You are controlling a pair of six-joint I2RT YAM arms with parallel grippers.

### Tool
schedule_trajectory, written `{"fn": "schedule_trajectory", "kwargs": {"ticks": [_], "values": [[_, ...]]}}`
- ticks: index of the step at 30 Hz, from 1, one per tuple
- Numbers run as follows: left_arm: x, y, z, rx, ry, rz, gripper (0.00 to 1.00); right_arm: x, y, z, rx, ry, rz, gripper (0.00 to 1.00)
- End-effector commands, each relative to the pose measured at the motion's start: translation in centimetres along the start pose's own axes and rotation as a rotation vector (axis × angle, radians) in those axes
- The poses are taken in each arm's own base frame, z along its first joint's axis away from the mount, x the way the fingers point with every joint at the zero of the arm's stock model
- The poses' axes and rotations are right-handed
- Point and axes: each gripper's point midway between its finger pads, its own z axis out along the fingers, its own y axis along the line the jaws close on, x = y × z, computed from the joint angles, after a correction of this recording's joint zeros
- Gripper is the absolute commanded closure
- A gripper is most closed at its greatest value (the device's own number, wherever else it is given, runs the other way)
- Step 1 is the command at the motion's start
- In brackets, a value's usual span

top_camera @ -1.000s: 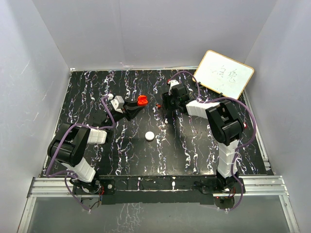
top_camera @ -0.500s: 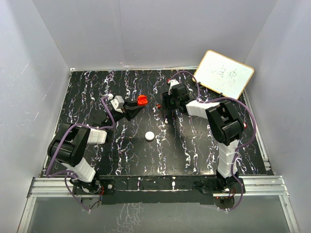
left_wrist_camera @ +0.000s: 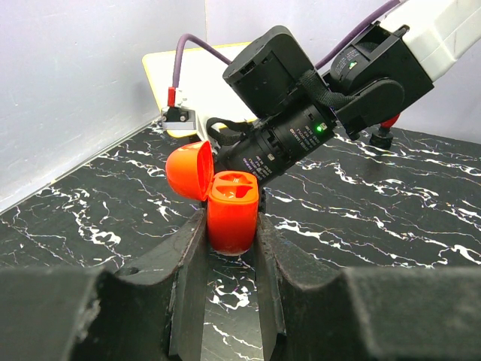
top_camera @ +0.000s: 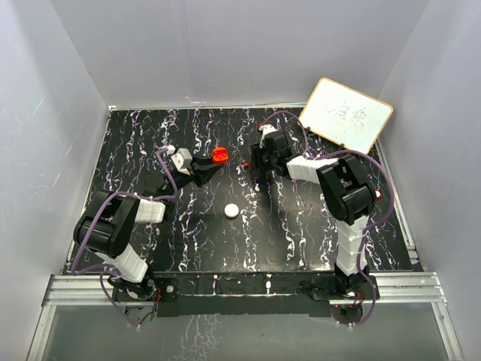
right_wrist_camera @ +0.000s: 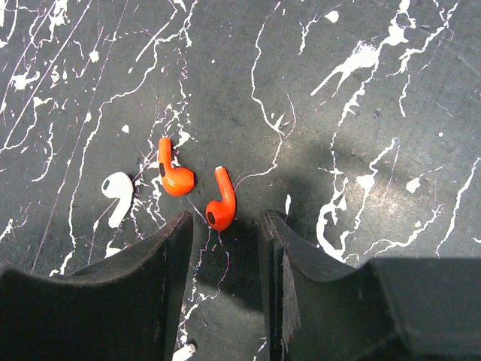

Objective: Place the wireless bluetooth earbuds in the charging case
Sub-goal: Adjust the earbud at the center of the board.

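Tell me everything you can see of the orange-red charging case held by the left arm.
The charging case is a small rounded shell of glossy orange-red plastic. Its domed lid is flipped open on a hinge, showing two empty moulded wells in the top face. It stands upright, clamped at its sides between the fingers of the left gripper, over the black marbled table.

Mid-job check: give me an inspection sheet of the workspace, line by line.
Surface: black table with white veining.
Job's things: red charging case, lid open, sockets look empty; two red earbuds lying on the table.
Clutter: white puck; white earbud beside the red ones.
Grippers: left gripper shut on the case; right gripper open, just above the earbuds.
Cables: purple cables looping along both arms; nothing seen caught.
Surroundings: plain walls; whiteboard leaning far right.
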Motion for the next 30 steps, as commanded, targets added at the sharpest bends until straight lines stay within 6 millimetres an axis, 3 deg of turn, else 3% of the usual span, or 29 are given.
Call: {"fn": "schedule_trajectory", "kwargs": {"ticks": [1, 25, 27, 30], "values": [[-4.36, -0.37, 0.17, 0.022, -0.147, 0.157, 1.00, -3.07, 1.09, 0.47, -0.031, -0.091, -0.014, 0.63], [-4.30, -0.34, 0.09, 0.017, -0.146, 0.156, 1.00, -3.00, 1.37, 0.68, -0.042, -0.089, 0.021, 0.79], [-4.29, -0.37, 0.04, 0.016, -0.146, 0.156, 1.00, -3.03, 1.36, 0.59, -0.042, -0.090, 0.025, 0.78], [-4.25, -0.38, 0.01, 0.015, -0.145, 0.158, 1.00, -3.02, 1.32, 0.22, -0.039, -0.096, 0.018, 0.68]]}}
